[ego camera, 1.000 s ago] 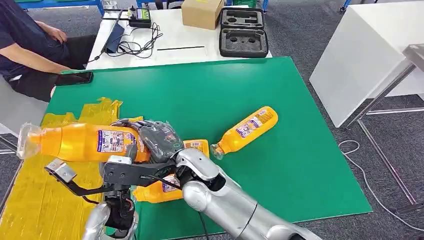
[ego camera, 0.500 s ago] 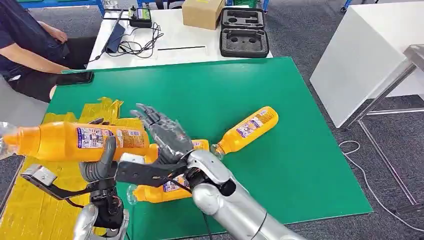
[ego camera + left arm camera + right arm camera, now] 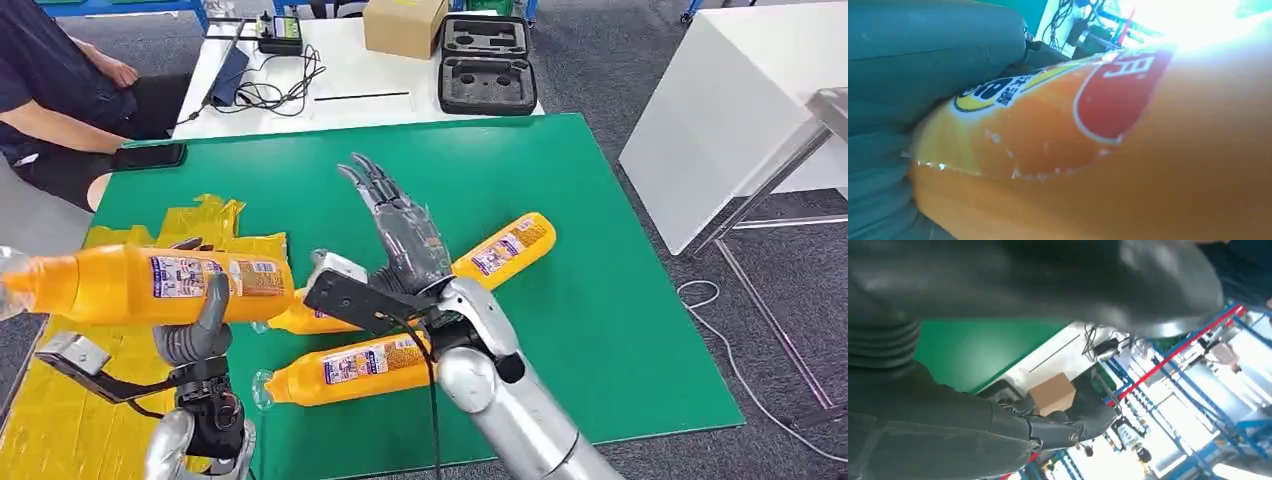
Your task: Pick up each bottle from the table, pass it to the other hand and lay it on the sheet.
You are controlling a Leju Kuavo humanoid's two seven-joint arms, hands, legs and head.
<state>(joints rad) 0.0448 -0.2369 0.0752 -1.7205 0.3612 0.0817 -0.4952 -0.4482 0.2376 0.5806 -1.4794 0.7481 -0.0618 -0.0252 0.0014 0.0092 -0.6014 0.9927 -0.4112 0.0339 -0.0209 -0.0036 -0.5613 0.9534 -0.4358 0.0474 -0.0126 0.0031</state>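
My left hand [image 3: 195, 335] grips an orange bottle [image 3: 150, 285] held level above the yellow sheet [image 3: 70, 400], its cap end past the left edge. In the left wrist view the orange bottle [image 3: 1108, 150] presses against my left hand [image 3: 908, 80]. My right hand [image 3: 400, 235] is raised over the green table [image 3: 620, 330] with fingers spread and nothing in it. My right hand [image 3: 1013, 425] is seen up close in its wrist view. Three more orange bottles lie on the table: one [image 3: 505, 247] to the right, one [image 3: 345, 368] near the front, one [image 3: 300, 320] partly behind my right arm.
A person [image 3: 50, 100] sits at the far left with a phone [image 3: 150, 156] on the table corner. Behind the green table a white table [image 3: 350, 80] carries cables, a cardboard box [image 3: 403, 25] and a black foam case [image 3: 485, 65]. A white cabinet [image 3: 730, 110] stands right.
My right hand let go of the bottle, opened and swung up and right. My left hand now carries the bottle alone, shifted left over the sheet.
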